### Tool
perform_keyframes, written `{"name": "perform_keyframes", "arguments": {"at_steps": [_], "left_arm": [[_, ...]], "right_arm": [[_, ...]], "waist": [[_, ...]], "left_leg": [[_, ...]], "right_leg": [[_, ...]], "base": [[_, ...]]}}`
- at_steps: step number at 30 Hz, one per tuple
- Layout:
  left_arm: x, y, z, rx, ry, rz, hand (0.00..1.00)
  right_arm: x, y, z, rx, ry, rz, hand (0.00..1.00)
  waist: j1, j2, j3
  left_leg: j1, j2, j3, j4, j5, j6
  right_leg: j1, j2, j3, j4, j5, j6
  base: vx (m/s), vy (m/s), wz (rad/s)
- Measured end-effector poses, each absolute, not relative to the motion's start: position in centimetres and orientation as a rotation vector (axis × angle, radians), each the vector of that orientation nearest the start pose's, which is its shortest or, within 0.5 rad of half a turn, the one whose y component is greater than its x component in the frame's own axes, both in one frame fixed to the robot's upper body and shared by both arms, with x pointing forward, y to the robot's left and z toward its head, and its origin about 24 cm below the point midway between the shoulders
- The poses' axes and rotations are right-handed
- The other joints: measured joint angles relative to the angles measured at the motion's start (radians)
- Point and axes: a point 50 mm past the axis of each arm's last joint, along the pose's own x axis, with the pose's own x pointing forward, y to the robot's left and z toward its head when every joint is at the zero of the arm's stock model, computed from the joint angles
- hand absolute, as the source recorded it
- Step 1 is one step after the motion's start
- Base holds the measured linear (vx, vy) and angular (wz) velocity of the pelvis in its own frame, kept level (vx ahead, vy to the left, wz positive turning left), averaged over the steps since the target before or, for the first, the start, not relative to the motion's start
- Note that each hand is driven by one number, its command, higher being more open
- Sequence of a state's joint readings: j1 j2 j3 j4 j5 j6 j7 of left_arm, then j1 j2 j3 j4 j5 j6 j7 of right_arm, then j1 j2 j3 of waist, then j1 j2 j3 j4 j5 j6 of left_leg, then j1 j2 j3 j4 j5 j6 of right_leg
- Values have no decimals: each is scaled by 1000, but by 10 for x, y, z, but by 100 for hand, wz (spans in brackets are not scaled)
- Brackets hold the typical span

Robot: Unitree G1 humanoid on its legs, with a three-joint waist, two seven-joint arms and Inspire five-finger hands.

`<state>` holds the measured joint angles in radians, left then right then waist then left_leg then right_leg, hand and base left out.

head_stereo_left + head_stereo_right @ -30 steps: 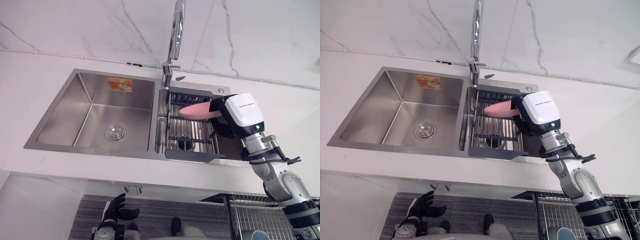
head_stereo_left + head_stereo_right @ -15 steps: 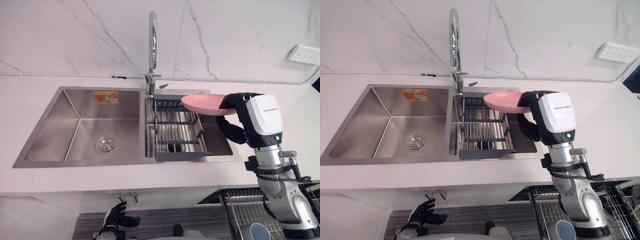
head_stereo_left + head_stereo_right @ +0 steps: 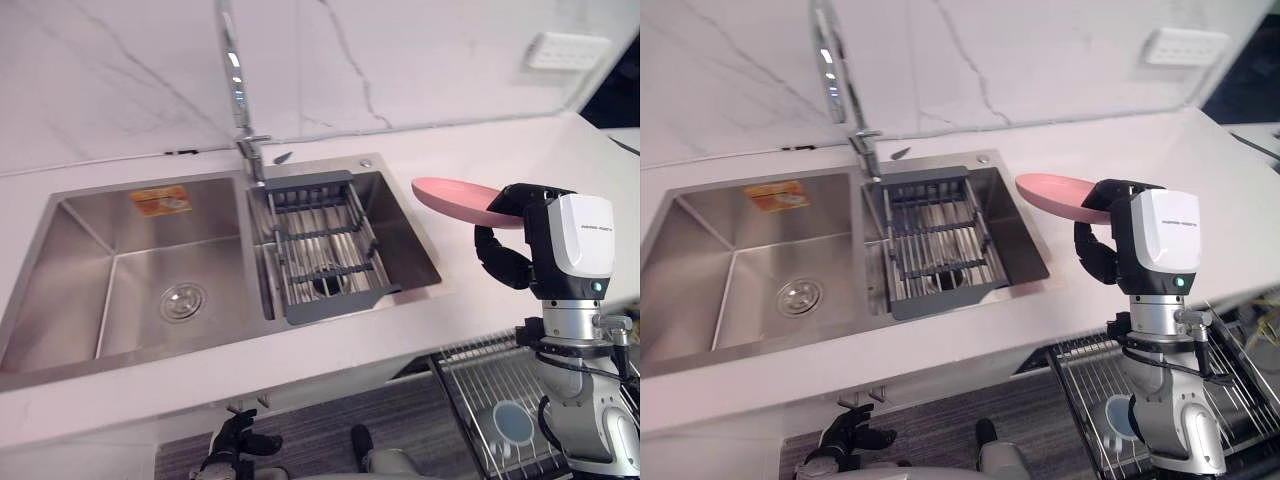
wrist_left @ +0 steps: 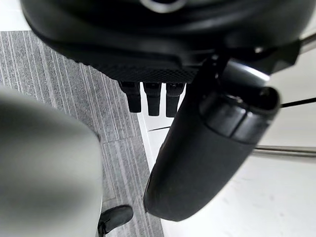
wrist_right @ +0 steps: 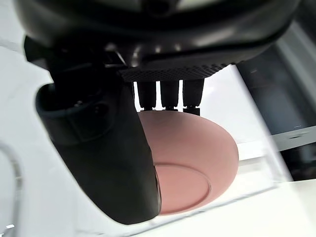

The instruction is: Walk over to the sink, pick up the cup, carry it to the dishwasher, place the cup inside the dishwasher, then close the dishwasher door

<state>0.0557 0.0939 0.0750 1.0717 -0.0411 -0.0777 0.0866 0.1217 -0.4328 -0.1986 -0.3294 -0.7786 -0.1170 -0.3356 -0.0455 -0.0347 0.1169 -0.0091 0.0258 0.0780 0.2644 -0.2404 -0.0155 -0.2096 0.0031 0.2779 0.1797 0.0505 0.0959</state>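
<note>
The right hand (image 3: pixel 503 258) pinches the pink dish (image 3: pixel 455 198) by its rim, over the counter (image 3: pixel 300 352) past the sink's (image 3: pixel 100 262) right edge. It looks light, hard and slippery (it might break). The left hand (image 3: pixel 235 448) hangs low, fingers loose.

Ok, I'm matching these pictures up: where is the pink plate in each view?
Left eye view: pink plate right of the sink, right of centre.
Right eye view: same spot, right of centre.
Right wrist view: centre, just past the right robot hand.
Shared landmark: that right robot hand, gripping it.
</note>
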Motion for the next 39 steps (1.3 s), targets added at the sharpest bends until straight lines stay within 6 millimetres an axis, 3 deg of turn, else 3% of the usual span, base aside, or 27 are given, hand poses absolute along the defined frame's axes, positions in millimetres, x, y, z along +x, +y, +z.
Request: {"name": "perform_keyframes", "arguments": {"at_steps": [1,2,4,5,7,9,10,11,13,16,20,29,33,37,39], "left_arm": [[106,202,-157,43,1042,243,90],[108,203,-157,26,1040,260,90],[112,203,-156,21,1027,266,90],[113,208,-154,32,1022,282,90],[110,219,-154,59,1030,298,90],[104,229,-152,107,1025,299,90],[98,235,-151,146,1018,290,90],[93,232,-153,154,1031,270,90],[89,225,-155,155,1035,245,90],[90,222,-155,166,1027,212,90],[89,217,-157,156,1030,206,90],[89,209,-158,182,1025,133,90],[89,208,-157,186,1017,124,90],[89,199,-158,167,1013,113,90],[89,193,-159,146,1009,113,90]], "right_arm": [[216,-242,141,-1198,-489,-440,30],[219,-242,139,-1199,-474,-438,30],[223,-242,138,-1207,-461,-441,30],[224,-239,135,-1231,-452,-419,30],[225,-235,134,-1237,-458,-396,30],[225,-230,133,-1236,-478,-367,30],[225,-227,133,-1254,-490,-348,30],[224,-229,129,-1271,-468,-336,30],[224,-232,125,-1280,-433,-331,30],[219,-239,119,-1292,-390,-341,30],[205,-254,104,-1318,-281,-350,30],[196,-264,101,-1319,-243,-379,30],[192,-284,97,-1328,-176,-446,30],[184,-319,87,-1276,-32,-586,30],[183,-327,85,-1261,8,-620,30]], "waist": [[-1,-1,9],[1,-3,28],[5,13,53],[1,2,65],[3,-14,57],[9,-27,48],[12,-42,37],[6,-13,26],[23,15,2],[18,17,-8],[0,28,-13],[-9,63,-10],[-17,81,2],[-22,127,46],[-21,145,63]], "left_leg": [[0,0,19,19,-8,4],[-1,9,55,43,-17,14],[7,34,106,40,-11,21],[12,42,138,47,-7,20],[11,52,175,55,-4,14],[10,65,211,57,-4,-5],[1,66,226,68,-12,-20],[-19,87,190,73,-12,-29],[-13,106,175,26,8,-43],[18,106,170,-55,57,-65],[91,96,165,-93,74,-64],[108,71,164,-115,84,-49],[80,61,157,-125,87,-45],[32,52,151,-124,99,-34],[18,51,152,-122,106,-32]], "right_leg": [[-7,2,-1,12,4,-3],[-13,-4,-26,1,5,-35],[-23,-47,-193,41,-53,-131],[-69,-105,-304,245,-115,-119],[-55,-142,-351,358,-173,-116],[3,-164,-393,345,-230,-89],[45,-162,-399,236,-262,-26],[62,-117,-404,165,-217,-42],[77,-63,-371,70,-155,-60],[93,-34,-348,-5,-103,-67],[182,-36,-342,-68,-85,-57],[255,-50,-333,-220,9,-46],[240,-62,-335,-251,26,-41],[190,-73,-340,-236,38,-42],[163,-74,-338,-210,33,-42]], "base": [[-178,56,-98],[-244,19,-75],[-277,3,-81],[-198,-3,-71],[-137,-79,-65],[-54,-160,-69],[-19,-193,-49],[2,-191,-47],[38,-116,-68],[65,-72,-45],[30,36,0],[-50,36,-1],[-87,3,3],[-23,4,3],[-5,2,-2]]}}
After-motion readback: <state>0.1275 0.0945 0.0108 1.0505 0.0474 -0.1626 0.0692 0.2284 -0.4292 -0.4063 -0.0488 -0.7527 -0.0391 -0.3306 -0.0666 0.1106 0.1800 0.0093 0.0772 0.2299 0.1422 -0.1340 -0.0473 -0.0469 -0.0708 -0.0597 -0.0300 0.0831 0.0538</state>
